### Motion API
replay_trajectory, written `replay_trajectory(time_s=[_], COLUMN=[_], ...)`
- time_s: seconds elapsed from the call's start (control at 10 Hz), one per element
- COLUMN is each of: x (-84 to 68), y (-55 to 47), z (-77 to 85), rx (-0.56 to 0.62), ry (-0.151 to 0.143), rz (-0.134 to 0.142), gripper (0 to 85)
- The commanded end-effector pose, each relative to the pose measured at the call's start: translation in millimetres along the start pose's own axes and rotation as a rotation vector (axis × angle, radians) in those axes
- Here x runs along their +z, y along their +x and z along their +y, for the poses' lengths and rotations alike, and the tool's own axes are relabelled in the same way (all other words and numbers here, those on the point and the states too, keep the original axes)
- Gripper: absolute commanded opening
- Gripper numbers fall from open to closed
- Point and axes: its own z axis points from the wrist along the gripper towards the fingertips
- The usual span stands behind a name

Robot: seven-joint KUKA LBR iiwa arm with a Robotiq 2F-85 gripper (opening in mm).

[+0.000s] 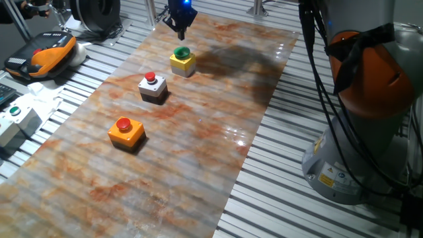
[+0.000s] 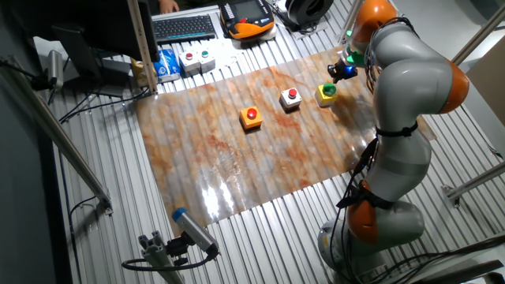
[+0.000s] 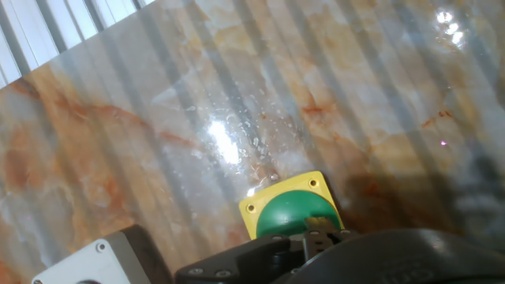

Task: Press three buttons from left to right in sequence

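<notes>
Three button boxes stand in a row on the marbled board (image 1: 198, 172). The yellow box with the green cap (image 1: 183, 62) is farthest, the grey-white box with the red cap (image 1: 153, 88) is in the middle, and the orange box with the red cap (image 1: 126, 132) is nearest. They also show in the other fixed view: yellow (image 2: 326, 94), grey-white (image 2: 290, 99), orange (image 2: 252, 117). My gripper (image 1: 180, 32) hangs just above and behind the yellow box, not touching it. In the hand view the fingertips (image 3: 319, 229) meet over the green cap (image 3: 292, 213). A corner of the grey-white box (image 3: 102, 260) shows at lower left.
A white control box with a small green button (image 1: 16, 118) sits left of the board. An orange teach pendant (image 1: 46, 54) lies at far left. The arm's base (image 1: 357, 145) stands right of the board. A keyboard (image 2: 185, 28) lies behind. Slatted metal table surrounds the board.
</notes>
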Motion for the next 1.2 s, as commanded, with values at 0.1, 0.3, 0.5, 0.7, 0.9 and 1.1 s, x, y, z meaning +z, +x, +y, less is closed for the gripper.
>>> replay_trajectory(time_s=[0.1, 0.3, 0.5, 0.7, 0.9, 1.1], x=[3.0, 6.4, 9.2, 12.6, 16.1, 16.9], y=[-0.9, -2.0, -2.9, -4.4, -5.1, -5.7], z=[2.0, 4.1, 6.7, 10.9, 12.1, 11.9], rx=[0.005, 0.006, 0.009, 0.010, 0.009, 0.007], ry=[-0.003, -0.003, -0.006, 0.003, 0.000, -0.002], rz=[0.000, -0.001, -0.003, -0.008, -0.007, -0.009], gripper=[0.0, 0.0, 0.0, 0.0, 0.0, 0.0])
